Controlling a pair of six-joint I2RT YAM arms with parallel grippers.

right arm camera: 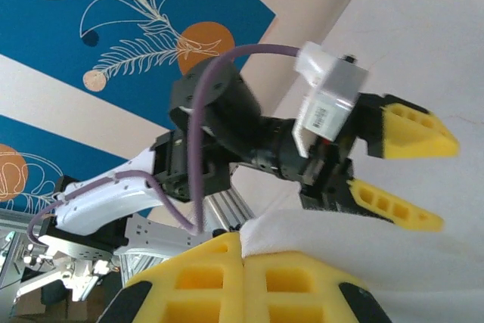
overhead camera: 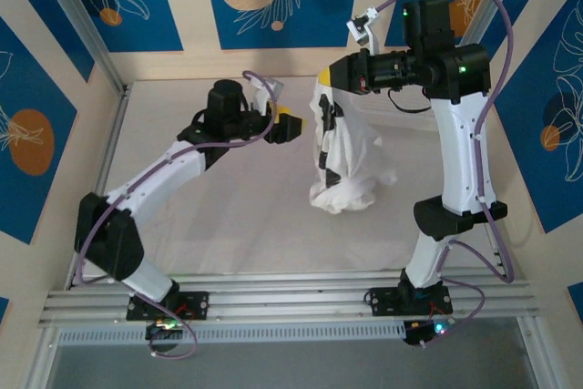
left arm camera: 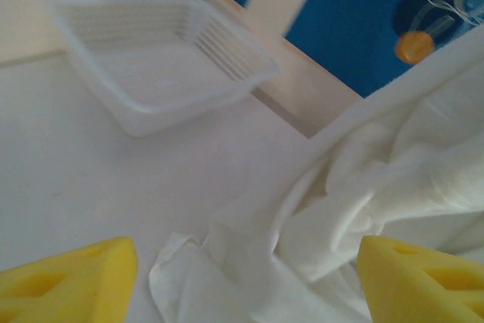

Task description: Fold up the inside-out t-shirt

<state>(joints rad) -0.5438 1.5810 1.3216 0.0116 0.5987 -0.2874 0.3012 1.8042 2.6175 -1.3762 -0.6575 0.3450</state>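
The white t-shirt (overhead camera: 351,157) hangs bunched from my right gripper (overhead camera: 325,76), which is raised above the table and shut on the shirt's top edge. The lower part of the shirt rests crumpled on the table, with dark marks showing along its left side. In the right wrist view the yellow pads (right arm camera: 219,277) meet on the white cloth (right arm camera: 363,247). My left gripper (overhead camera: 287,125) is open just left of the hanging shirt, with nothing between its fingers. From the left wrist, the shirt (left arm camera: 378,187) lies ahead between the spread yellow fingertips (left arm camera: 76,277). The right wrist also sees the left gripper (right arm camera: 446,184) open.
A white plastic mesh basket (left arm camera: 159,58) stands on the table beyond the left gripper, near the back wall. The white table (overhead camera: 228,207) is bounded by patterned blue walls and a metal rail (overhead camera: 291,302) at the near edge.
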